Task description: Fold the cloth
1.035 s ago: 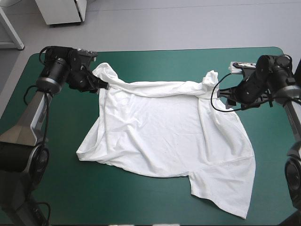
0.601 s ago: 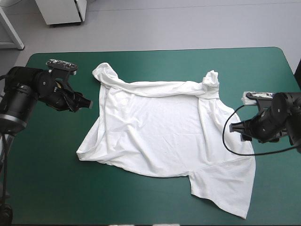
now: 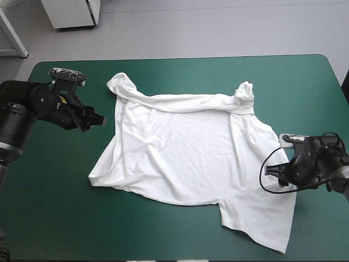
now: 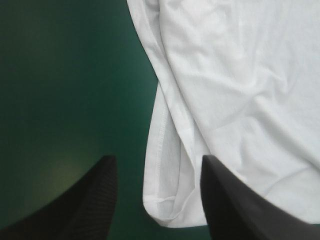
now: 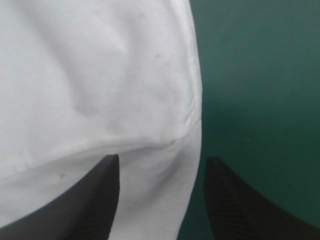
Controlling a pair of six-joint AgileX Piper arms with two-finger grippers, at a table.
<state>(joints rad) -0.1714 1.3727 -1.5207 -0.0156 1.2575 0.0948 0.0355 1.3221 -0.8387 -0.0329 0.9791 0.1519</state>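
High view: left hand (image 3: 101, 119) and right hand (image 3: 272, 170), both spread, have backed off the far corners, leaving the T-shirt (image 3: 185, 147) flat on the bench (image 3: 163, 71), so it looks ready for re-gripping side edges to fold.

Both pincers have pulled away from the far corners of the T-shirt (image 3: 180, 147).

The left pincer (image 3: 99, 118), earlier at the far left corner, has drawn back toward the left edge of the counter (image 3: 54, 218) and now hangs over the bare teal-green cover beside the cloth. The right pincer (image 3: 272, 169) has left the far right corner and travelled toward the near edge, arriving at the T-shirt's right border.
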